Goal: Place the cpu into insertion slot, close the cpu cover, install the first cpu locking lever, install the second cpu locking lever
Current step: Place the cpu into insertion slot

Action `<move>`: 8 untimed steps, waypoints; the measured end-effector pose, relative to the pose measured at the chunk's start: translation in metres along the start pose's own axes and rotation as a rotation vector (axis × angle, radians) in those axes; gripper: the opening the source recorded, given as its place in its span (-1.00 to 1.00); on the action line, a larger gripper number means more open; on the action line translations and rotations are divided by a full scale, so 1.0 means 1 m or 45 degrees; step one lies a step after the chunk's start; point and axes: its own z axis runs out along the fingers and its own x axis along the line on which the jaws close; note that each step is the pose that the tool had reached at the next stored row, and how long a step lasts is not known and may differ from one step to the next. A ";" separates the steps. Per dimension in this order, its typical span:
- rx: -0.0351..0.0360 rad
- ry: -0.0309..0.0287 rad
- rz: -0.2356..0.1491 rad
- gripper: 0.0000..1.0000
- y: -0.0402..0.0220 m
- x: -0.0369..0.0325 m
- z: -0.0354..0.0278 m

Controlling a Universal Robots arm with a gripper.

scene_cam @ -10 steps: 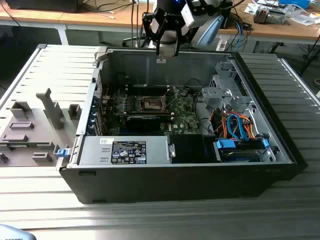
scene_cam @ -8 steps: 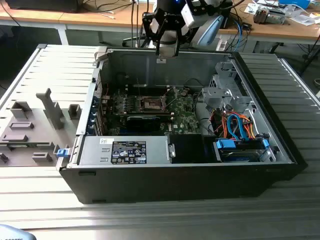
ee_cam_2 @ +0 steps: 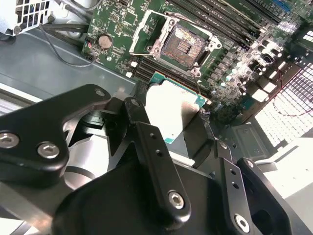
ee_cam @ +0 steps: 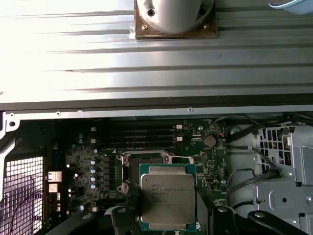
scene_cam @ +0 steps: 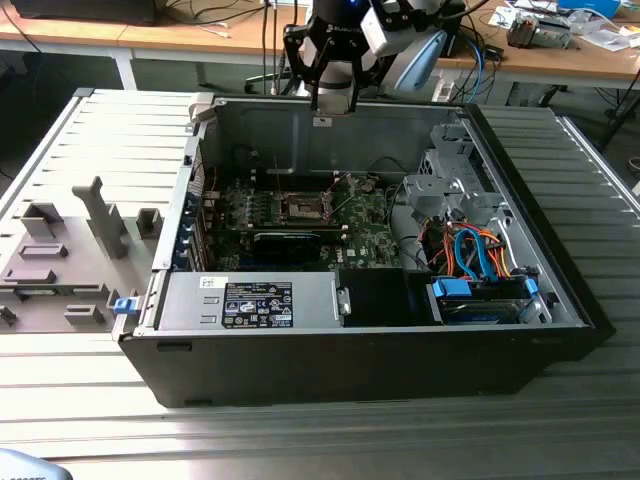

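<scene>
first wrist view: fingers (ee_cam: pixel 131 203) pinching cpu (ee_cam: pixel 166 198) between them, insertion slot (ee_cam: pixel 146 160) well apart.

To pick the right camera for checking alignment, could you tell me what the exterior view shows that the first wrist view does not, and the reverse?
Exterior view alone of the two: the whole open case, its power supply, the orange and blue cables and the grey jig at the exterior view's left. First wrist view alone of the two: the cpu, gripped at its sides. Both: the claw, the green board and the empty slot.
</scene>
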 end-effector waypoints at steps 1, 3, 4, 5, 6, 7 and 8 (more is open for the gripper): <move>0.0000 -0.0001 0.000 0.09 0.0000 0.0002 0.0001; 0.0000 0.0000 0.000 0.09 0.0000 0.0006 0.0003; -0.0001 -0.0001 0.000 0.09 -0.0001 0.0008 0.0005; 0.0000 -0.0001 0.000 0.09 -0.0001 0.0010 0.0006; 0.0000 0.0000 0.000 0.09 -0.0001 0.0011 0.0006; 0.0000 0.0000 0.000 0.09 -0.0001 0.0014 0.0007; 0.0000 0.0000 0.000 0.09 -0.0001 0.0017 0.0009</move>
